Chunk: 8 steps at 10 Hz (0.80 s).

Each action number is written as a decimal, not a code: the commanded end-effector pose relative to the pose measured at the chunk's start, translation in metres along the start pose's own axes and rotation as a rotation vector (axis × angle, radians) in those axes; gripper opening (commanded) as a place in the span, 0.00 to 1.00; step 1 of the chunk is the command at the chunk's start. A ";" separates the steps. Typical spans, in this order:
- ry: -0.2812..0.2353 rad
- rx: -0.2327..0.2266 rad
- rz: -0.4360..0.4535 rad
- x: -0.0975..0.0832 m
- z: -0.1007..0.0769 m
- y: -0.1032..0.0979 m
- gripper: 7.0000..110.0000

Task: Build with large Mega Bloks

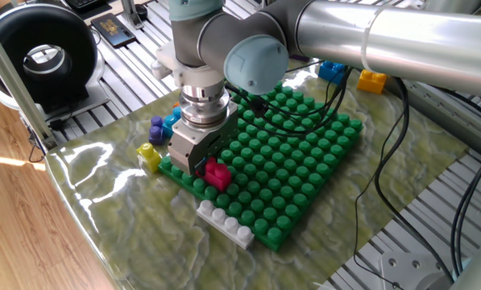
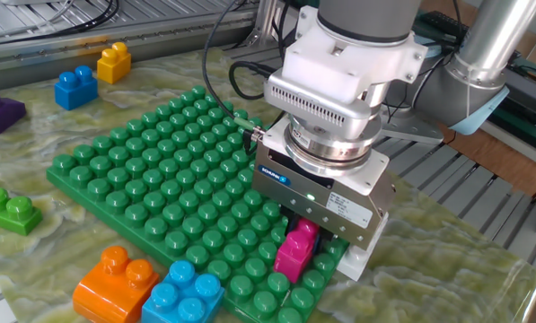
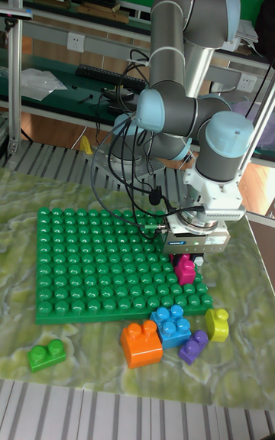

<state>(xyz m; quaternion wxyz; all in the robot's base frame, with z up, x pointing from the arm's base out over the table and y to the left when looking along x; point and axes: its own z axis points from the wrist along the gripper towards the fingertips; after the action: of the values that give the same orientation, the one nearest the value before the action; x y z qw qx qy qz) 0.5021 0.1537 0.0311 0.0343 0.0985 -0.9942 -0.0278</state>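
Pincer: my gripper (image 2: 305, 240) stood low over the near corner of the green baseplate (image 2: 151, 170), its jaws closed on the magenta brick (image 2: 295, 250).
Brick's place: the magenta brick sat upright on the baseplate studs beside that corner; whether it was pressed fully home I could not tell.
Handling: I judged it light, stiff hollow plastic with smooth, rather slippery sides; best held across the flat side walls below the studs, square on, since a tilted brick would not seat.
Close neighbours: a white-grey brick (image 1: 225, 224) lay along the baseplate's edge, just beside the magenta one; I judged it near enough to catch a finger if I opened wide.
Off the near edge: an orange brick (image 2: 115, 283) and a light blue brick (image 2: 182, 294) lay touching each other; a yellow brick (image 3: 217, 324) and a purple brick (image 3: 194, 346) sat by the corner.
Farther out: a green brick (image 2: 9, 211) lay on the table cover, well apart.
Far edge: a blue brick (image 2: 75, 87), a small yellow brick (image 2: 114, 61) and another purple brick (image 2: 0, 111) stood clear of my work.
In the way: my own cables (image 1: 304, 105) hung over the baseplate.
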 end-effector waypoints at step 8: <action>0.029 -0.020 -0.054 0.005 -0.006 -0.002 0.15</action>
<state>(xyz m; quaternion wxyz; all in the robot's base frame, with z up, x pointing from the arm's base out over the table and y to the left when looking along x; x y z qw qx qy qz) 0.4969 0.1503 0.0345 0.0465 0.1158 -0.9917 -0.0324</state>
